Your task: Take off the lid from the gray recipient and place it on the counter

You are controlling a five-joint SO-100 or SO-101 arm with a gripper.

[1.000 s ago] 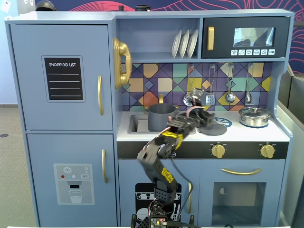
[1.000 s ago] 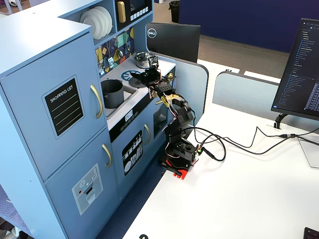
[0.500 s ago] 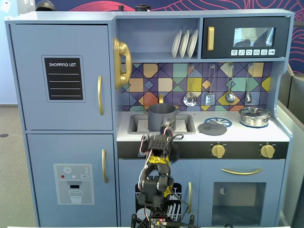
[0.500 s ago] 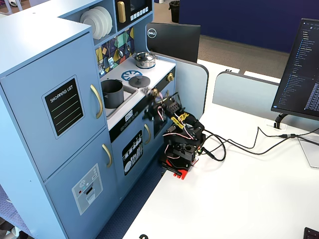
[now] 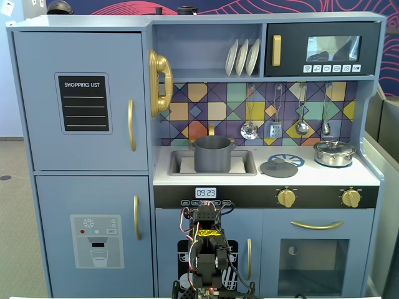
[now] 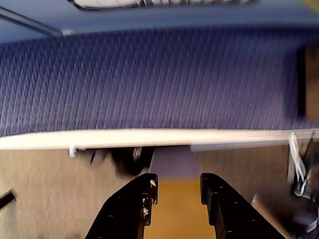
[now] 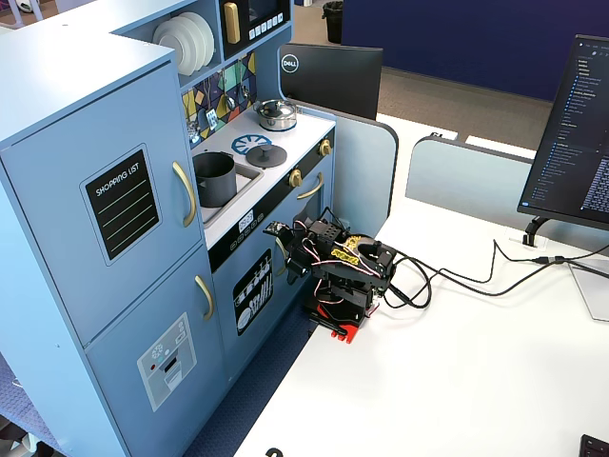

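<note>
The lid (image 5: 278,167), a matte dark gray disc with a small centre knob, lies flat on the white counter (image 5: 368,176) in a fixed view, just beside the blue printed burner ring (image 5: 291,159) and to the right of the gray recipient (image 5: 212,154), which stands open-topped in the recessed sink (image 5: 181,165); judged from this, the removal is already done. The folded arm sits low before the cabinet door left of the oven, so the lid lies well above it and a little to the right, with the shiny silver pot (image 5: 334,152) farther right. In the wrist view the gripper (image 6: 178,188) enters from the bottom edge, its two black plastic fingers (image 6: 133,206) spread apart with nothing between them, facing a blue patterned carpet and a pale table edge. In another fixed view the gripper (image 7: 275,231) rests near the black control strip, the lid (image 7: 254,155) up and beyond it on the counter (image 7: 309,121), the smooth cylindrical recipient (image 7: 215,178) nearer in the sink, and the arm's red base on the white desk (image 7: 495,381).
</note>
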